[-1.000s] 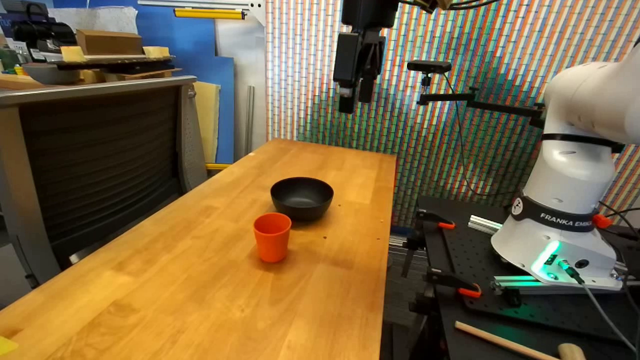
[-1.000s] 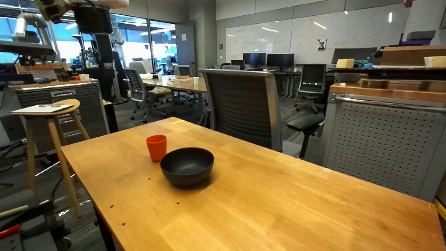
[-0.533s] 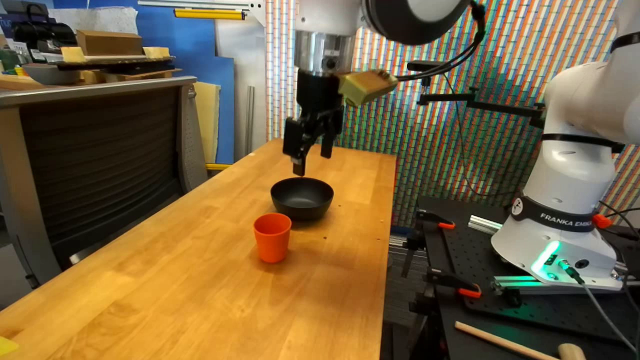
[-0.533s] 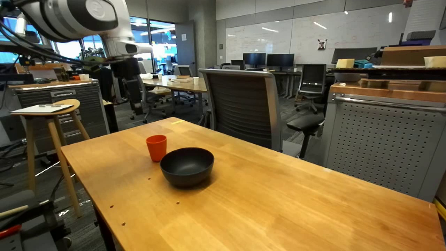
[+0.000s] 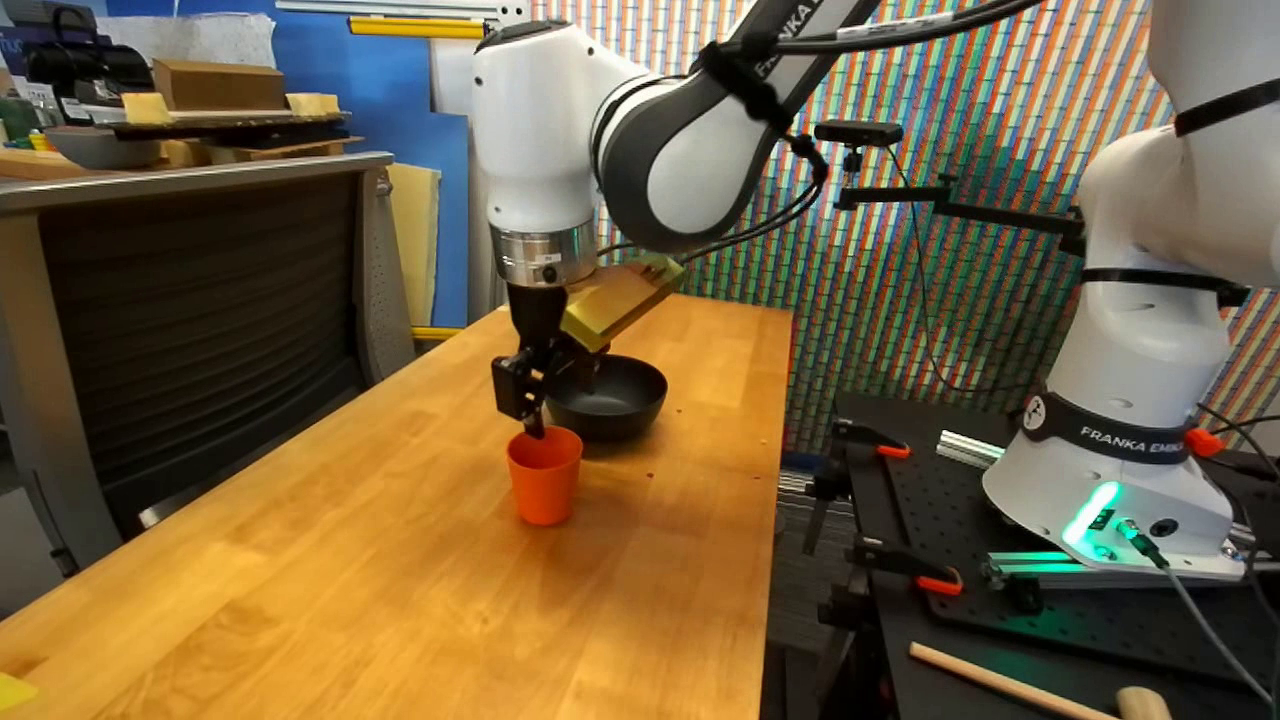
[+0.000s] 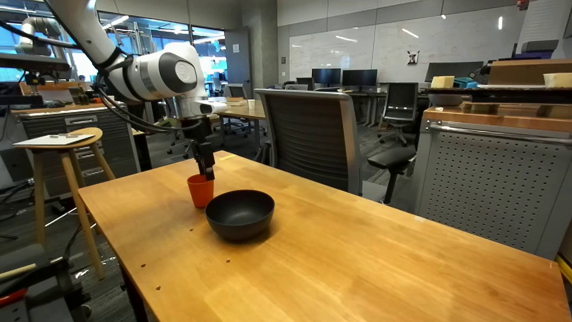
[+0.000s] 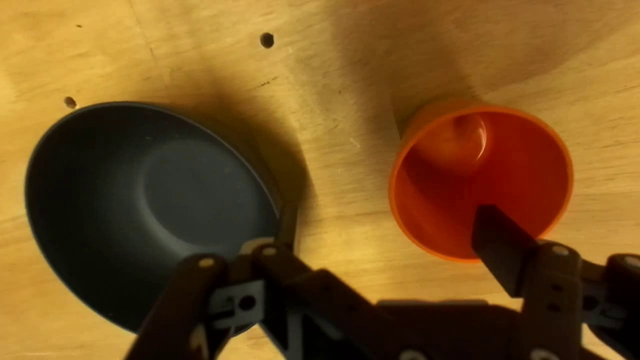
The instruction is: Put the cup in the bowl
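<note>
The orange-red cup [image 5: 545, 485] stands upright on the wooden table in both exterior views [image 6: 201, 191]. In the wrist view the cup [image 7: 440, 150] is at the right, its mouth facing the camera. The black bowl [image 5: 620, 405] stands upright close beside the cup, also in an exterior view [image 6: 239, 219] and at the left of the wrist view [image 7: 190, 195]. My gripper [image 7: 390, 225] is open and empty. In the wrist view one finger overlaps the cup's mouth and the other overlaps the bowl's near rim. In an exterior view the gripper [image 6: 208, 172] is at the cup's rim height; contact cannot be told.
The wooden table [image 5: 400, 560] has a long edge facing the robot base [image 5: 1120, 450]. A grey office chair [image 6: 313, 138] stands against the opposite edge. Black clamps [image 5: 900, 560] and a wooden mallet [image 5: 1010, 680] are on the robot's stand.
The arm has swung in over the table and come down from high up to just above the cup. The cup and the bowl have not moved. The gripper stays empty.
</note>
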Available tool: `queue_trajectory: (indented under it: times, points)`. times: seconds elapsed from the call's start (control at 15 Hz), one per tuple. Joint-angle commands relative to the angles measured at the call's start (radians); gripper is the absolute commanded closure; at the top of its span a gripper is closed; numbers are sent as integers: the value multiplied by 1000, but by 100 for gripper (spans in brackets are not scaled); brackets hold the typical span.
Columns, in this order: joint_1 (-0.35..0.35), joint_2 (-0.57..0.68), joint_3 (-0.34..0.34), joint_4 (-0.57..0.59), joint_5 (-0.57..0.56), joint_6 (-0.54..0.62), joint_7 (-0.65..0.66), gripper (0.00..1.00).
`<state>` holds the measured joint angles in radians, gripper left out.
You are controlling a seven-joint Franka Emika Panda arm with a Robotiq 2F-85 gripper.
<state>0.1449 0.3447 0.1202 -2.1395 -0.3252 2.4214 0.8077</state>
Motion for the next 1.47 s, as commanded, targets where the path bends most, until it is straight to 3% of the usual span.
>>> queue_trajectory:
  times: [0.0, 0.47, 0.53, 0.87, 1.07, 1.4]
  points:
    - [57, 102, -56, 118, 40, -40, -9, 42]
    - [84, 160, -91, 148, 99, -51, -36, 96]
    - [85, 151, -83, 142, 113, -58, -50, 100]
    - [104, 72, -79, 114, 150, -99, -78, 98]
    - [170, -6, -174, 84, -14, -113, 87, 98]
    - [164, -109, -236, 28, -280, -157, 340, 98]
